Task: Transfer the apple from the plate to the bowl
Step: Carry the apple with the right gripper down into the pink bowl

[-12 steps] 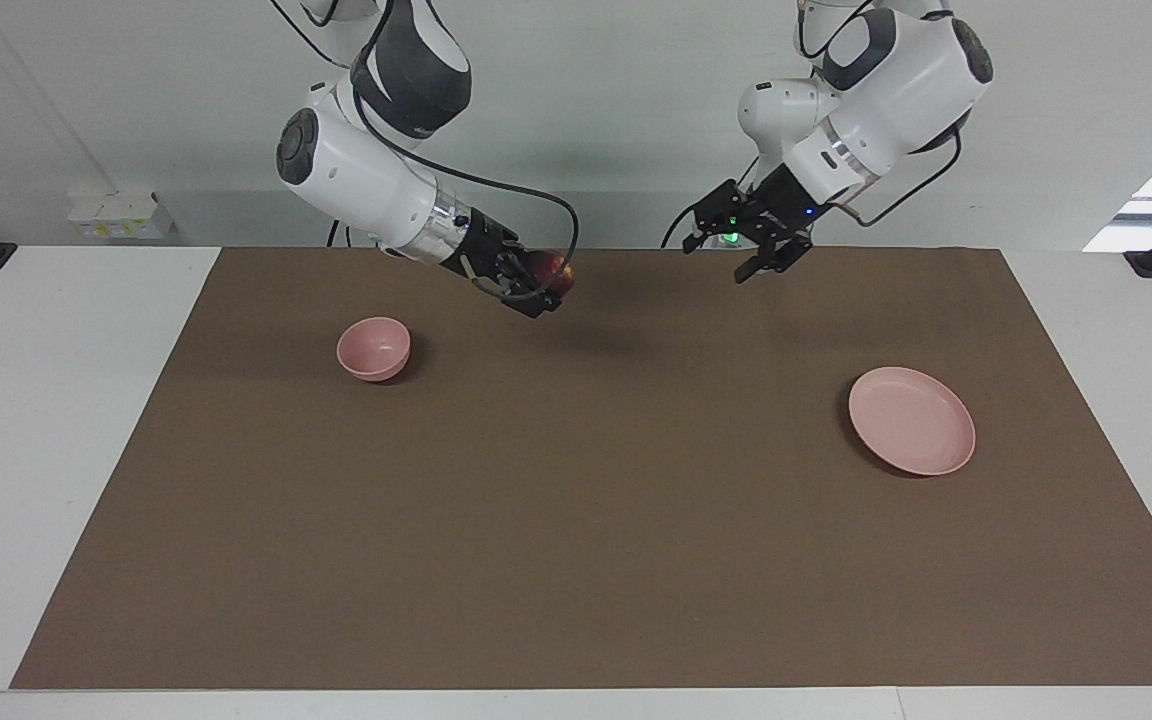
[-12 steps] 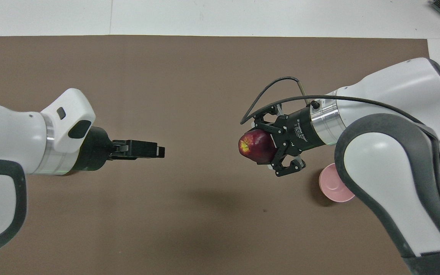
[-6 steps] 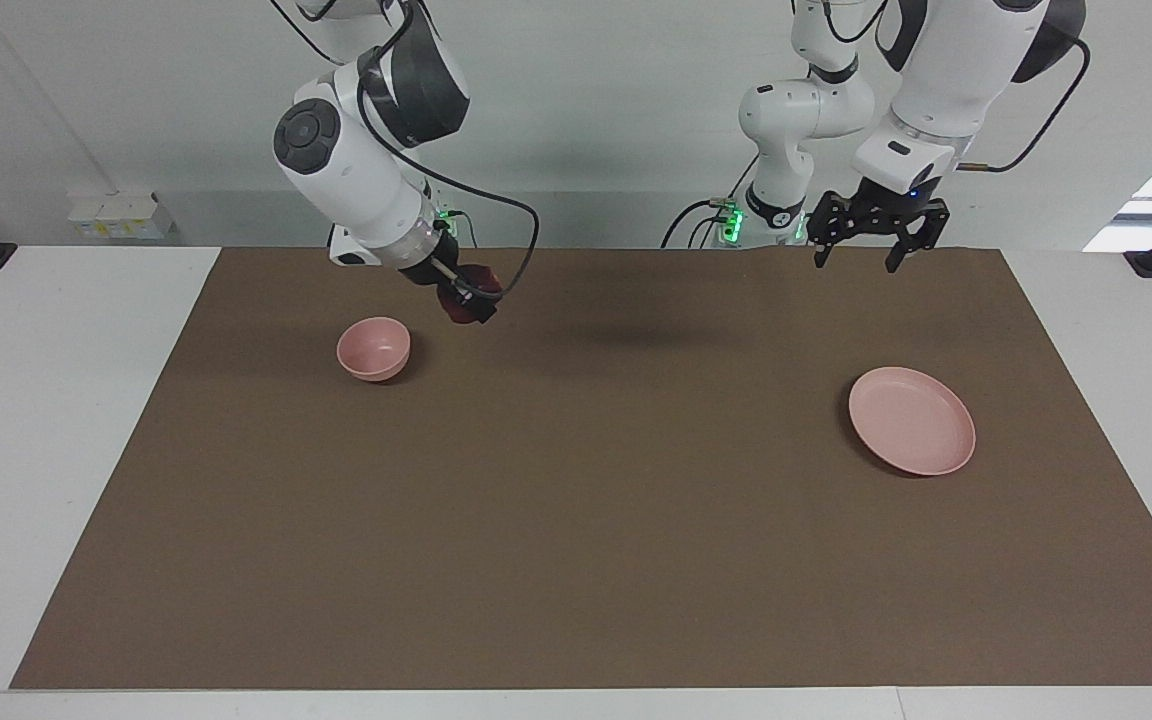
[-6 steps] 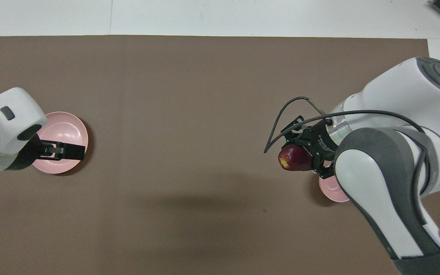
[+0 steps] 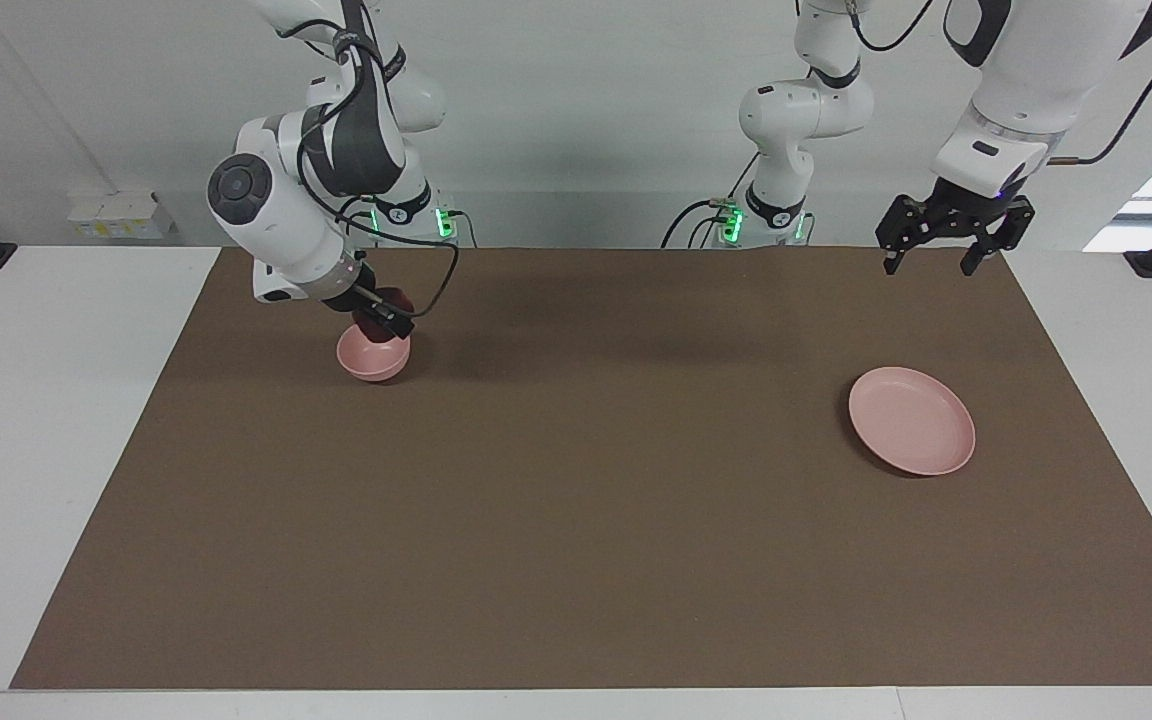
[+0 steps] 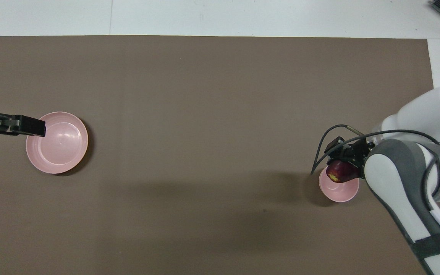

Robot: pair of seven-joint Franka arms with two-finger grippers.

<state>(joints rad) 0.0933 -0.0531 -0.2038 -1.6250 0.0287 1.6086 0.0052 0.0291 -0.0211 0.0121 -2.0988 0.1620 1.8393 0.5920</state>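
Note:
My right gripper (image 5: pixel 383 320) is shut on the dark red apple (image 5: pixel 388 299) and holds it just above the small deep pink bowl (image 5: pixel 371 362) at the right arm's end of the mat. In the overhead view the apple (image 6: pixel 338 173) covers part of the bowl (image 6: pixel 338 193), and the right gripper (image 6: pixel 341 168) sits on it. The flat pink plate (image 5: pixel 911 420) lies bare at the left arm's end; it also shows in the overhead view (image 6: pixel 57 147). My left gripper (image 5: pixel 943 245) is open and empty, raised high, over the plate's edge in the overhead view (image 6: pixel 38 128).
A brown mat (image 5: pixel 576 520) covers most of the white table (image 5: pixel 46 420). Nothing else stands on the mat between bowl and plate.
My right gripper has carried the apple from mid-table toward the right arm's end and down over the bowl. My left gripper has drawn back and risen toward the left arm's end.

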